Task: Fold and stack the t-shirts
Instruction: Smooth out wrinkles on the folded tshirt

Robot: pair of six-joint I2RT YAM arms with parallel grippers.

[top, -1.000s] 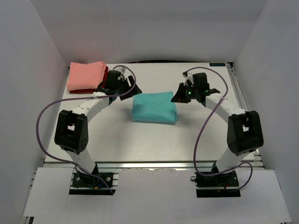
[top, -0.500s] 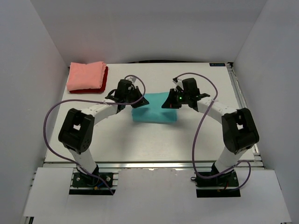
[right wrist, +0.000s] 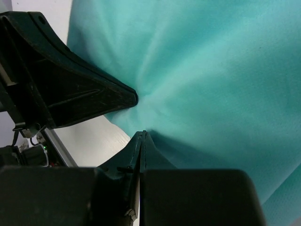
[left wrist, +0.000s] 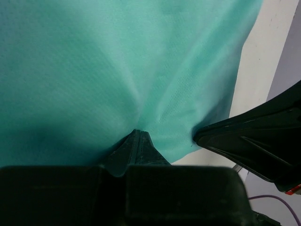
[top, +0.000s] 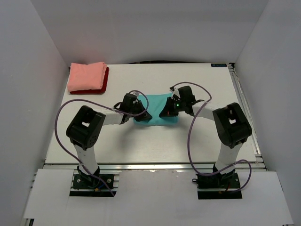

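Observation:
The folded teal t-shirt [top: 154,116] [left wrist: 117,61] [right wrist: 221,70] lies mid-table. My left gripper [top: 145,114] [left wrist: 138,133] is shut, its tip pressed into the shirt's left part, where the cloth puckers around it. My right gripper [top: 164,113] [right wrist: 143,134] is shut too, its tip against the shirt's right part, close to the left one. No cloth shows between either pair of fingers. At the back left the folded salmon-pink t-shirt [top: 86,76] lies on top of the dark red t-shirt [top: 106,79], of which only the edges show.
White walls enclose the white table [top: 188,80] on the left, back and right. Purple cables [top: 59,127] loop from both arms. A metal rail [top: 244,101] runs along the table's right side.
Both arms have swung inward from the shirt's far corners onto the teal shirt. The left gripper has shut on the way. The right gripper stayed shut.

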